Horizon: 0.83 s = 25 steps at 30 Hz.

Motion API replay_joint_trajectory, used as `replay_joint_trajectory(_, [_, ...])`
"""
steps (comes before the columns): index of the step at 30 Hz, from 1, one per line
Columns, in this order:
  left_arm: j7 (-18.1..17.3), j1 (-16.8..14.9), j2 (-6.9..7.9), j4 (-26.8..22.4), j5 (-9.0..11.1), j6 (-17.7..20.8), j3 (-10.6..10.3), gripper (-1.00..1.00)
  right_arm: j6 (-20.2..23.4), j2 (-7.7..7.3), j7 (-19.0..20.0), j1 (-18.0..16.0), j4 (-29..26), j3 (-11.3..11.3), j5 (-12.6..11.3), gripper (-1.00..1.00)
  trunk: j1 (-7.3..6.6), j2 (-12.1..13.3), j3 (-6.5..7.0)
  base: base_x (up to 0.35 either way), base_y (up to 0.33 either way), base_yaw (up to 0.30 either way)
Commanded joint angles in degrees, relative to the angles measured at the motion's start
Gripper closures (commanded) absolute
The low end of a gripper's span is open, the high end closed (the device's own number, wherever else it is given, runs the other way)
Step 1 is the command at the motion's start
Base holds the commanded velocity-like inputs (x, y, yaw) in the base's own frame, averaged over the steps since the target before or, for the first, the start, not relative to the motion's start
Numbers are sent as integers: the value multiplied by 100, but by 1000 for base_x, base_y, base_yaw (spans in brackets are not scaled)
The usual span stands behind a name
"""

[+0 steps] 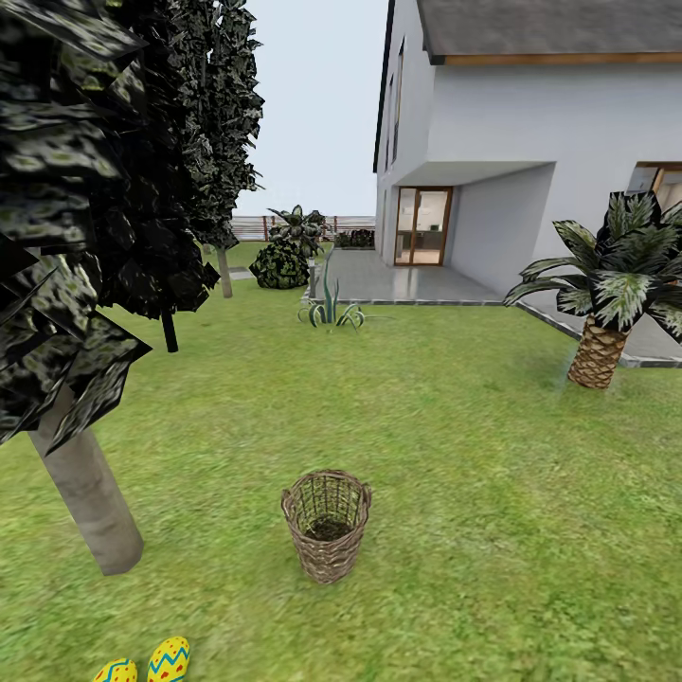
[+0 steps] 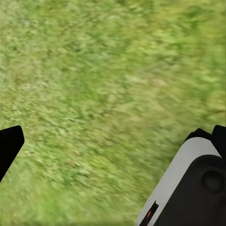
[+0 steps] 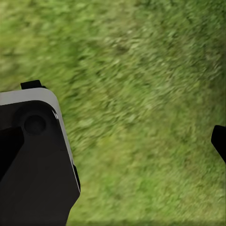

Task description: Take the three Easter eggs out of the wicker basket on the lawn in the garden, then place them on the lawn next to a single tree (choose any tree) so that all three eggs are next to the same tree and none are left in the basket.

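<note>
Head view: basket (image 1: 326, 524) upright on the lawn (image 1: 474, 455), no egg visible inside, open grass all round. Two eggs (image 1: 169, 659) on the grass near the tree (image 1: 90, 497) base. Left wrist: left gripper (image 2: 113, 155) spread wide over grass, holding nothing. Right wrist: right gripper (image 3: 117, 146) likewise spread, nothing held.

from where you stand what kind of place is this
A house's garden, by the look of it: a wide green lawn, a white house with a paved patio, and a palm and a leaning tree on the grass.
</note>
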Motion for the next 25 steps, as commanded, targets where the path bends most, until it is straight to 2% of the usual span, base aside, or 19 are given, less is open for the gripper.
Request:
replay_joint_trajectory(1, [25,-2,4,-4,44,-11,-49,-100,-38,3,-5,-4,8,36,-62,-100,3,-8,-8,0,0,0])
replay_joint_trajectory(25, [25,-2,3,-6,47,-11,-49,-100,-38,3,-5,-4,8,36,-58,-100,3,-8,-8,0,0,0])
